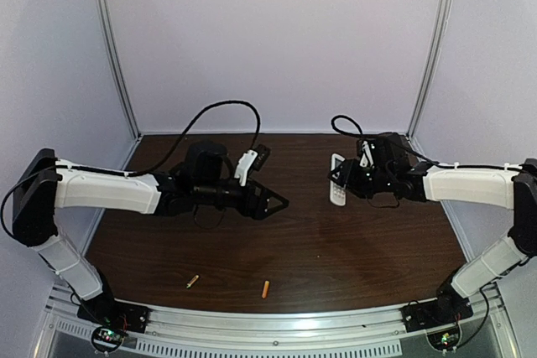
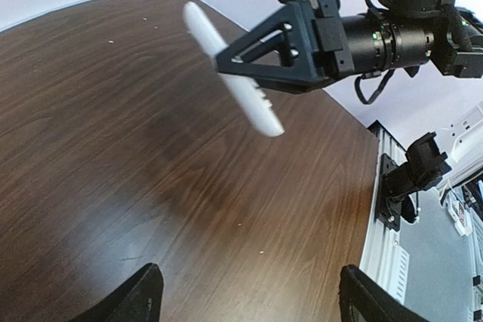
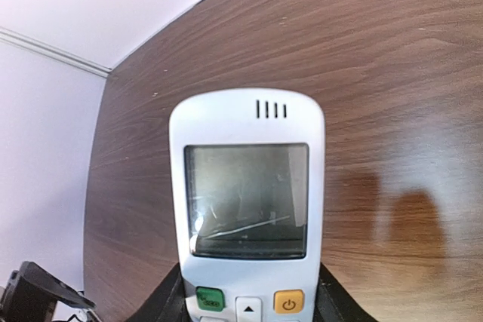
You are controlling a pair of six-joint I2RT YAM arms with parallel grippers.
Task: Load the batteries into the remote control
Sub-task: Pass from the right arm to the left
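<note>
A: Right gripper (image 1: 344, 182)?

B: Clamped on the remote control (image 3: 246, 209), one finger on each long edge, near the middle. Holds it off the table (image 1: 352, 249), over the far right part, display window (image 3: 247, 200) facing the wrist camera. Green button (image 3: 210, 299) and orange button (image 3: 287, 302) just below the window.

A: And the left gripper (image 1: 275, 204)?

B: Fingers apart, nothing between them. Hangs above the middle of the table, pointing towards the remote control, well short of it.

A: Batteries?

B: Both flat on the table by the near edge, untouched. Golden-brass battery (image 1: 192, 281) to the left, orange battery (image 1: 266, 288) to the right, apart from each other and well away from both grippers.
</note>
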